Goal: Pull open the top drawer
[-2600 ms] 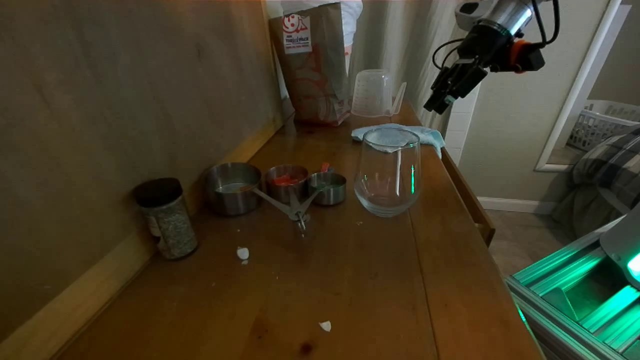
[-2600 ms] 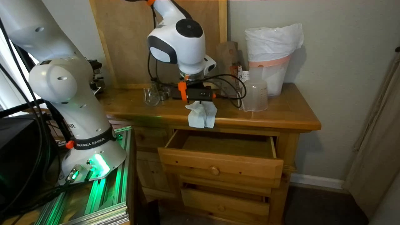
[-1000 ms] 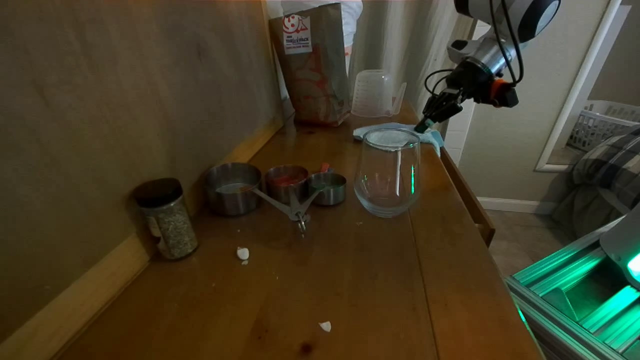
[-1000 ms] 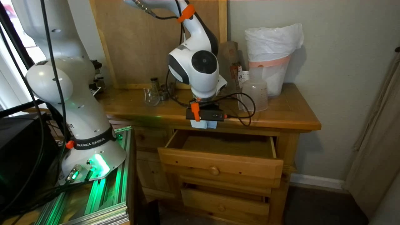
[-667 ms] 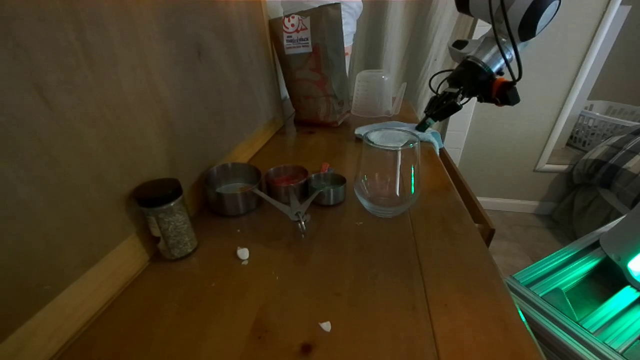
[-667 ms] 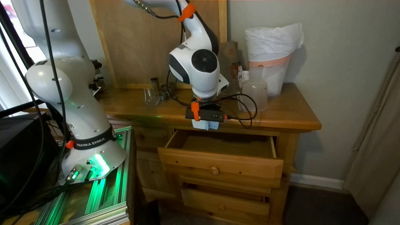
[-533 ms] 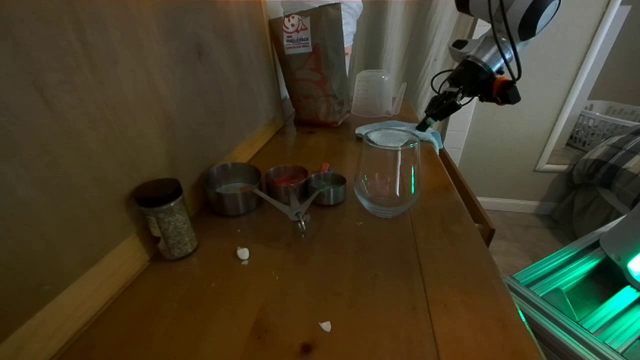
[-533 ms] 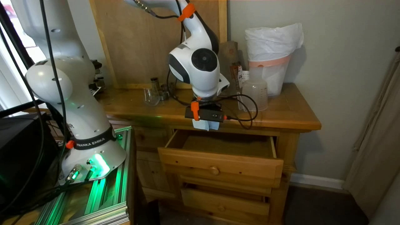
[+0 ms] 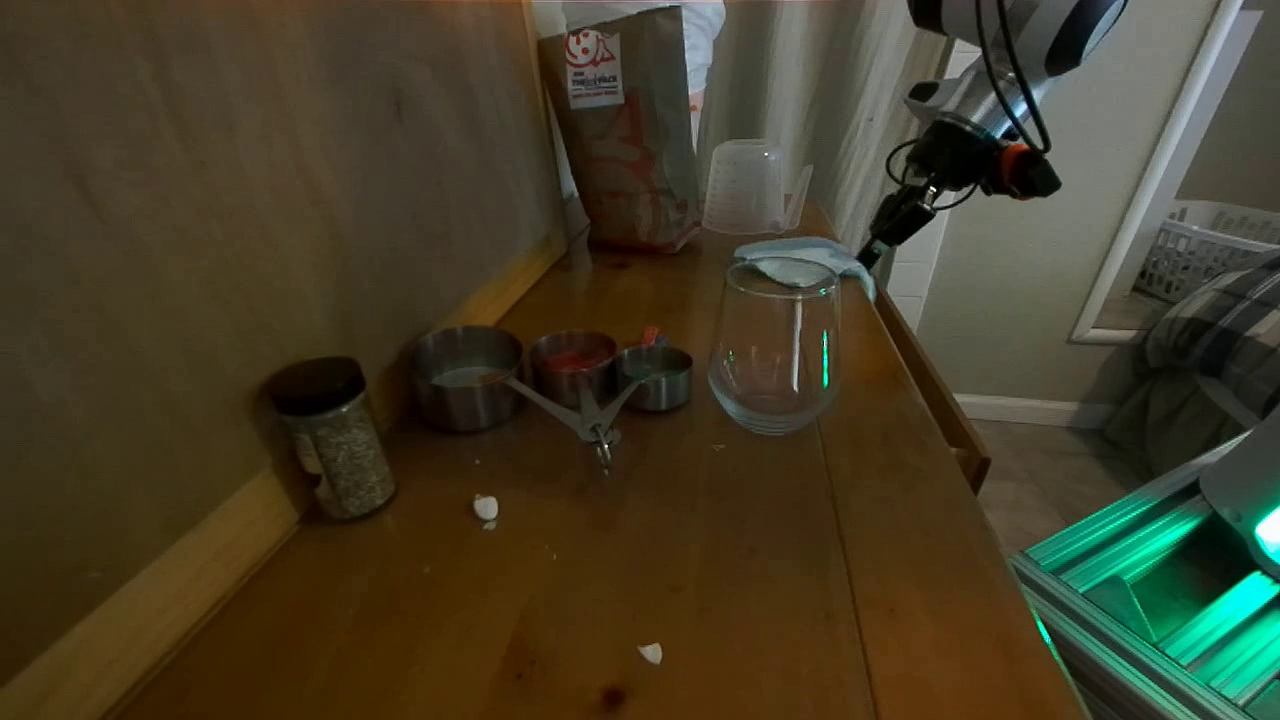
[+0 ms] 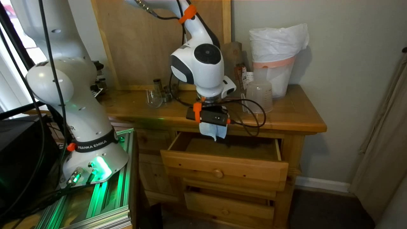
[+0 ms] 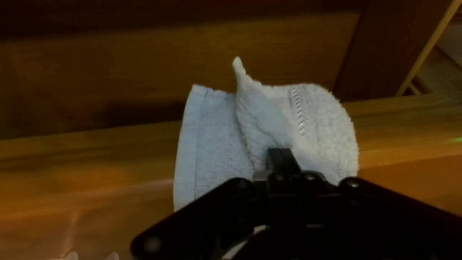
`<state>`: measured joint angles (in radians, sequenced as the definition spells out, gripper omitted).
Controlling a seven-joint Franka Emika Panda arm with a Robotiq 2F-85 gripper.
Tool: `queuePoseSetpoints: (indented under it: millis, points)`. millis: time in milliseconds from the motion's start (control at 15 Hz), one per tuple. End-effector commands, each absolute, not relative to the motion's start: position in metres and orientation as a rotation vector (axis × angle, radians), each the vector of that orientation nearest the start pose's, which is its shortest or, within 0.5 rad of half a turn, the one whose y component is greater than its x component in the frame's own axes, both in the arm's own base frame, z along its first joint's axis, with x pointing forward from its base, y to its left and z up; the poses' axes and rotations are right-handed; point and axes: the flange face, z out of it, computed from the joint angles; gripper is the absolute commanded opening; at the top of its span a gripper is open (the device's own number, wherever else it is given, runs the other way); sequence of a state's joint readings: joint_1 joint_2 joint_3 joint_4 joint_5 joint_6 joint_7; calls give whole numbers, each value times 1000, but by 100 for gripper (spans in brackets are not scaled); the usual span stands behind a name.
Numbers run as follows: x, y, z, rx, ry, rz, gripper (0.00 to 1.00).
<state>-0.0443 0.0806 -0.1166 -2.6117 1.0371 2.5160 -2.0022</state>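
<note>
The top drawer (image 10: 203, 162) stands pulled out of the dresser, its round knob (image 10: 217, 173) facing outward. Its side edge (image 9: 935, 400) also sticks out past the tabletop. A pale blue cloth (image 10: 213, 130) drapes over the dresser's front edge and hangs above the drawer opening. In the wrist view my gripper (image 11: 279, 155) is shut, its fingertips together against the cloth (image 11: 216, 137); a fold is pinched between them. An exterior view has the gripper (image 9: 870, 255) at the cloth's outer edge. Elsewhere the wrist camera hides the fingers.
A stemless glass (image 9: 775, 360), metal measuring cups (image 9: 468, 380) and a spice jar (image 9: 335, 440) stand on the dresser top. Farther along are a plastic jug (image 10: 259, 97), a paper bag (image 9: 630, 140) and a lined bin (image 10: 275, 73). A lower drawer (image 10: 229, 206) is slightly out.
My gripper came down onto the cloth, then moved outward over the drawer. The cloth slid with it and now hangs lower over the dresser edge. The drawer has not moved.
</note>
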Motion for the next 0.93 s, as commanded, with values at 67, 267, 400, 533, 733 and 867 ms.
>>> queuePoseSetpoints:
  millis: [67, 267, 400, 533, 733, 867]
  points:
    - [397, -72, 178, -2541, -1205, -334, 0]
    - [396, -64, 169, -2562, -1202, -288, 0]
    - [398, -60, 171, -2573, -1216, -296, 0]
    - [401, -59, 175, -2601, -1246, -307, 0]
    - [406, -60, 180, -2645, -1278, -316, 28]
    - [406, -60, 180, -2679, -1301, -306, 40]
